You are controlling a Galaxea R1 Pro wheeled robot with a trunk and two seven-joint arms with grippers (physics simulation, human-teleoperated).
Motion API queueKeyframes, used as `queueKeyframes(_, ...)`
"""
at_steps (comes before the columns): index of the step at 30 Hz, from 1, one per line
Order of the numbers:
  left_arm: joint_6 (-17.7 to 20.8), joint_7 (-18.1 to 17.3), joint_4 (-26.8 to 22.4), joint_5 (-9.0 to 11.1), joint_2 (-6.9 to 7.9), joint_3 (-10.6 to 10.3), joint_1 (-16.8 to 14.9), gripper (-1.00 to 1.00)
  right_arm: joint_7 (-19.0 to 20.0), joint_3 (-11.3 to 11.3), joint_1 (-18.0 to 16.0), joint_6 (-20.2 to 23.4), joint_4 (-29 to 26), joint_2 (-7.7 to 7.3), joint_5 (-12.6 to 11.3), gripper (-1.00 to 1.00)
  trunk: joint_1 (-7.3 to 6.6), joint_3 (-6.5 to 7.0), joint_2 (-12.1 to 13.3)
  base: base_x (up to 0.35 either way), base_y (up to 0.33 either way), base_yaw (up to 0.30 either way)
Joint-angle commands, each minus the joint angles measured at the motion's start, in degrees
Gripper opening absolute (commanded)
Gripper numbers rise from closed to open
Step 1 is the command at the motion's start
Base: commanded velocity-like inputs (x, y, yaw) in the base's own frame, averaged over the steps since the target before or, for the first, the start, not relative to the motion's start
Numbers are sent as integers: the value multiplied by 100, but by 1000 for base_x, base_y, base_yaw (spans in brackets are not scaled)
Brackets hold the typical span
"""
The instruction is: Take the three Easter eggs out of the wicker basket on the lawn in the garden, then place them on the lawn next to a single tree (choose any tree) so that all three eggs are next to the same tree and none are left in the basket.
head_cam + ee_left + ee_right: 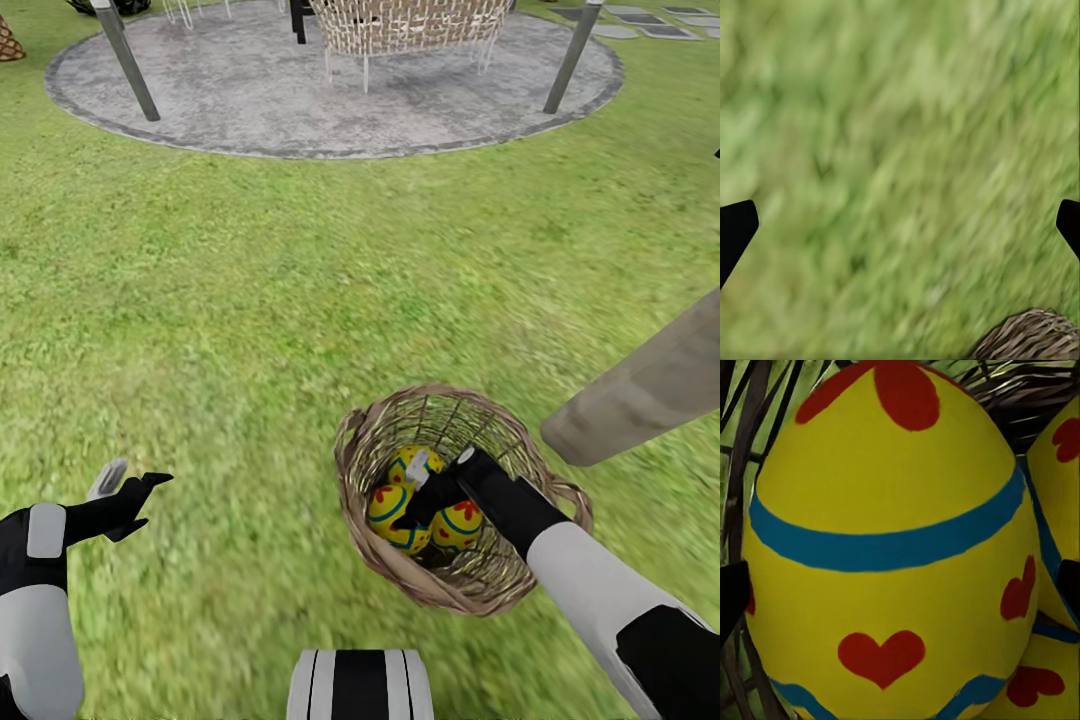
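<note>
Right gripper (418,497) down in wicker basket (380,440), jaws wide astride egg (892,547) – squeeze may squirt it against neighbours. Left gripper (128,497) idle, jaws wide.

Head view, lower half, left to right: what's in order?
Left gripper, open over the lawn → wicker basket holding the three Easter eggs, right gripper reaching in among them → grey-beige tree trunk slanting in from the right edge.
</note>
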Motion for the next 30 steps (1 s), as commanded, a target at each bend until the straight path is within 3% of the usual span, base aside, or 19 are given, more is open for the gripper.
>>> queueKeyframes(1, 33, -44, -3, -36, -2, 20, -5, 100, 26, 14, -2, -20, -9, -1, 118, 100, -1, -5, -2, 0, 0, 0)
queueKeyframes(3, 35, -44, -3, -35, -2, 19, -5, 100, 36, 15, -1, -14, -9, 5, 114, 100, 2, -27, -3, 0, 0, 0)
queueKeyframes(4, 35, -44, -2, -35, -7, 19, -5, 100, 42, 14, -2, -13, -9, 8, 111, -100, 2, -27, -3, 0, 0, 0)
queueKeyframes(15, 35, -44, -11, -35, -11, 19, -5, 100, 54, 23, -2, -4, 0, 11, 100, -100, 15, -138, -10, 0, 0, 0)
queueKeyframes(30, 34, -44, -1, -35, -2, 21, -5, 100, 54, 23, -2, -4, -9, 10, 108, -100, 2, -27, -3, 0, 0, 0)
